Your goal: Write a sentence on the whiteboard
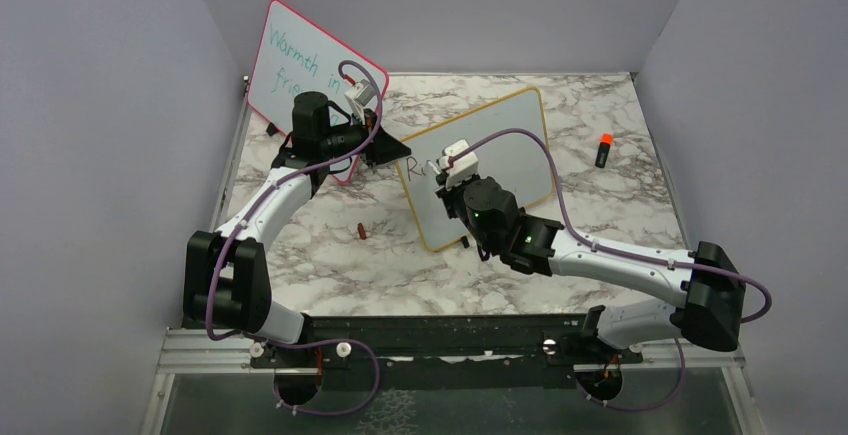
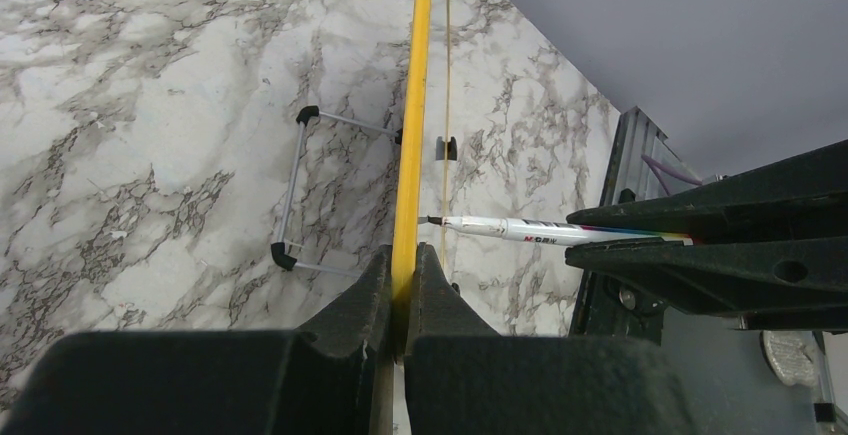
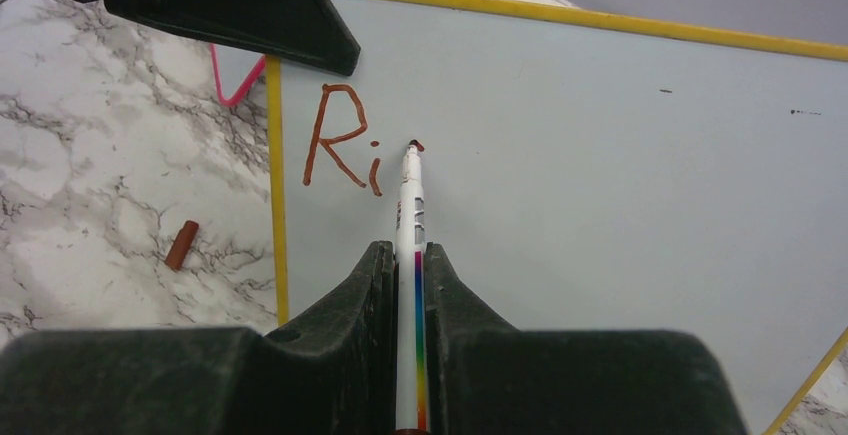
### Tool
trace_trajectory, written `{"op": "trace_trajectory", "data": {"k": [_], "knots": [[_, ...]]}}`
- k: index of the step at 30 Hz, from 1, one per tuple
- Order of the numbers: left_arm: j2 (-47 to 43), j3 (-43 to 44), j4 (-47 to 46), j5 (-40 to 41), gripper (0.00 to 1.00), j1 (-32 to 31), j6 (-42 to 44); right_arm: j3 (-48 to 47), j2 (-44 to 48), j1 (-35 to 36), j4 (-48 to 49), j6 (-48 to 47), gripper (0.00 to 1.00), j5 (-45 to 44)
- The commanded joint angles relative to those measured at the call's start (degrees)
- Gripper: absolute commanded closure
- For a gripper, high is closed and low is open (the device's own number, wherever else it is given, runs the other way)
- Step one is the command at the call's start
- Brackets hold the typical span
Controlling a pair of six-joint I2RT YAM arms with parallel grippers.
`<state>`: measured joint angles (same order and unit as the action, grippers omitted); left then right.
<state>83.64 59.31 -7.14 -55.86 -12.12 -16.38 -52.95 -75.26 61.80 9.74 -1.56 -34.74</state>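
One yellow-framed whiteboard (image 1: 510, 145), one pink-framed board (image 1: 285, 55), two markers (image 3: 408, 215) (image 1: 603, 150) and one loose cap (image 1: 361, 230).

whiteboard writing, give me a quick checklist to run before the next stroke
1. Left fingers clamped on the whiteboard frame: ok.
2. Right fingers shut on the marker: ok.
3. Marker tip on the board just right of "Ri": ok.
4. Sentence complete: not ok, only "Ri" and a small started mark show.
5. Blank board to the right for the rest of the line: ok.
6. Cap clear of the board: ok, it lies on the table left of the frame.
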Motion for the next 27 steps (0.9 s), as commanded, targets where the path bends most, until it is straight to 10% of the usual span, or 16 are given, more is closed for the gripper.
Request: {"op": "trace_trajectory", "data": {"k": [1,27], "knots": [[1.0,-0.9,2.7,-0.6,1.0,-0.8,1.7,0.2,-0.8,-0.4,2.1,-0.2,0.99,2.0],[1.0,-0.9,2.7,-0.5,1.0,-0.8,1.7,1.5,1.3,-0.4,-4.0,1.3,0.99,1.3]]}}
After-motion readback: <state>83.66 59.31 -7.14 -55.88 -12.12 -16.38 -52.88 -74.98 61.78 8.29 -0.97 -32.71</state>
